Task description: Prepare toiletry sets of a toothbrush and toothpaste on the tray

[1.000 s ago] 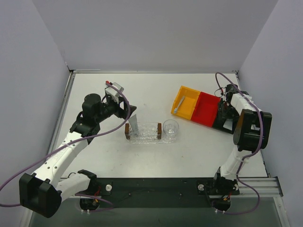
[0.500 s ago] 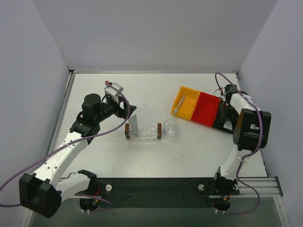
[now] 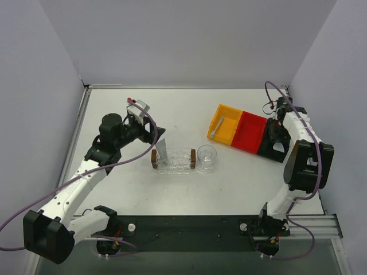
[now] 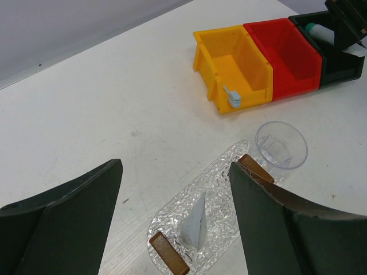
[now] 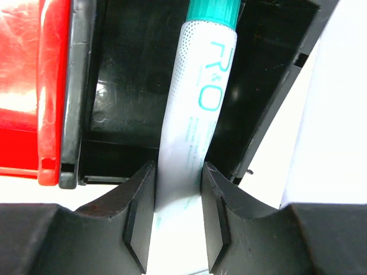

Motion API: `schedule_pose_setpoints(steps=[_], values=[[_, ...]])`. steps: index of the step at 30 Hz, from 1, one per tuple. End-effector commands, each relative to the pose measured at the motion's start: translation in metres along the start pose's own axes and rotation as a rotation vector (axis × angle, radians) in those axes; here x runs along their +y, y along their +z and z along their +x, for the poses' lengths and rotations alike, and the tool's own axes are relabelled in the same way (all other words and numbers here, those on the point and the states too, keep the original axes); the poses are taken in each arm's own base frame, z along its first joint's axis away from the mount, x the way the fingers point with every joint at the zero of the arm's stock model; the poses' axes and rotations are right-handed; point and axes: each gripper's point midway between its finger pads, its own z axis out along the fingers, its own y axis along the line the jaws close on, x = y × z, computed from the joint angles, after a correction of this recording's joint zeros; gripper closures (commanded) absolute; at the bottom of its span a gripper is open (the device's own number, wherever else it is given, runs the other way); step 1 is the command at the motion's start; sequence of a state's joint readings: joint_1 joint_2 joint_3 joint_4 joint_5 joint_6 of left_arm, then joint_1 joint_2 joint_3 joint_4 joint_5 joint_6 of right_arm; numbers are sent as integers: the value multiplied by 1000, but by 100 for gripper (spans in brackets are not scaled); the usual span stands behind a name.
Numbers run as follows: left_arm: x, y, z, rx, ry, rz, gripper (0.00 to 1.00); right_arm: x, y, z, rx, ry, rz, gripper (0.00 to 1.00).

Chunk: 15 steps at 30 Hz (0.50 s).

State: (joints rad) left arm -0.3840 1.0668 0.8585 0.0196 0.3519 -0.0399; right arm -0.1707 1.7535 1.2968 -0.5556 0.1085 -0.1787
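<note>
R hand (image 5: 176, 172) pinches a white teal-capped tube (image 5: 198, 114) in the black bin (image 5: 126, 103), prob. to lift it out; L hand (image 4: 175, 169) hangs spread wide.
Just below/ahead of L hand the toothpaste (image 4: 195, 226) sits on the tray (image 4: 218, 195) betw. brown blocks (image 4: 169, 260); toothbrush (image 4: 232, 97) lies in the yellow bin (image 4: 252, 74), far ahead of L hand, left of R hand.

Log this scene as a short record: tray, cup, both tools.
tray: holds toothpaste standing between two brown blocks
cup: clear, beside the tray's right end
left tool: open, empty, near the tray's left end
right tool: shut on white tube, teal cap, inside black bin
</note>
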Motion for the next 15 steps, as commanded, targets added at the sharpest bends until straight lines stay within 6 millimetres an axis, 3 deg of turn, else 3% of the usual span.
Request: schedule_pose_setpoints(steps=[1, 9, 15], values=[[1, -5, -32, -99, 41, -7, 14, -10, -37, -9, -65, 30, 6, 85], [-8, -9, -48, -125, 72, 31, 14, -10, -69, -4, -120, 26, -26, 88], [-33, -16, -77, -167, 142, 164, 14, 12, -117, 1, -215, -13, -184, 88]])
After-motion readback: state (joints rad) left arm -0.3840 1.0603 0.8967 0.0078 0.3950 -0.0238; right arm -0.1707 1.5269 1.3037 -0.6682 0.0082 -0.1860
